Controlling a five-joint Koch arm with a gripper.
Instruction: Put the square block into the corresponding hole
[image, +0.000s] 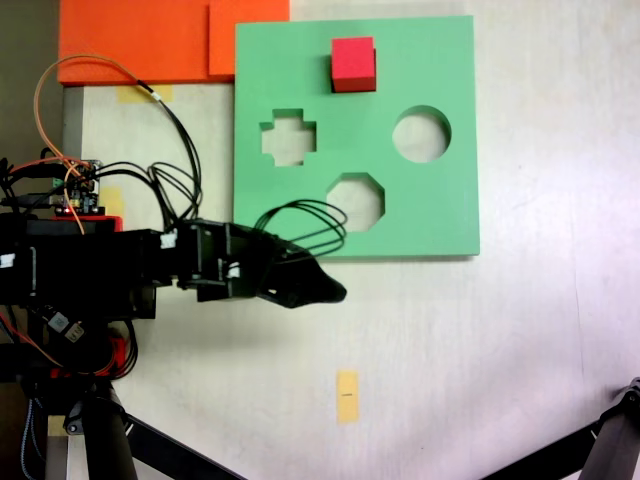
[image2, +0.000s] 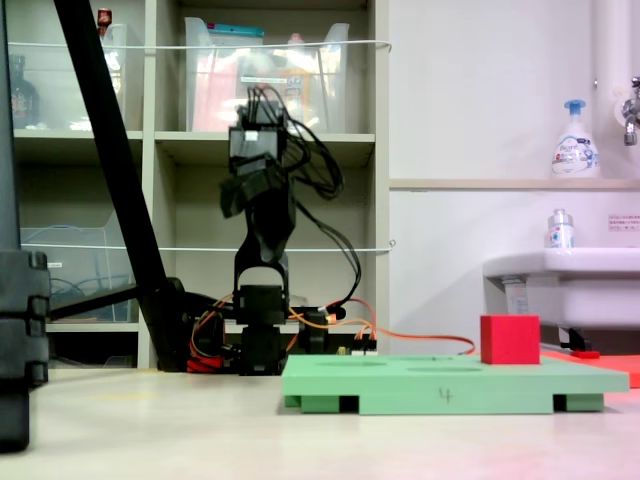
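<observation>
In a fixed view my gripper (image: 335, 292), jaws' state untellable, hovers off the green foam board (image: 440, 200), so I should draw back left, leaving the small red foam cube (image: 353, 63) resting there.

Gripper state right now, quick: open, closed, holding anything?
Gripper: cannot be told whether open or closed; its tip reads as one dark shape. It holds nothing; the red block sits on the green board.
</observation>
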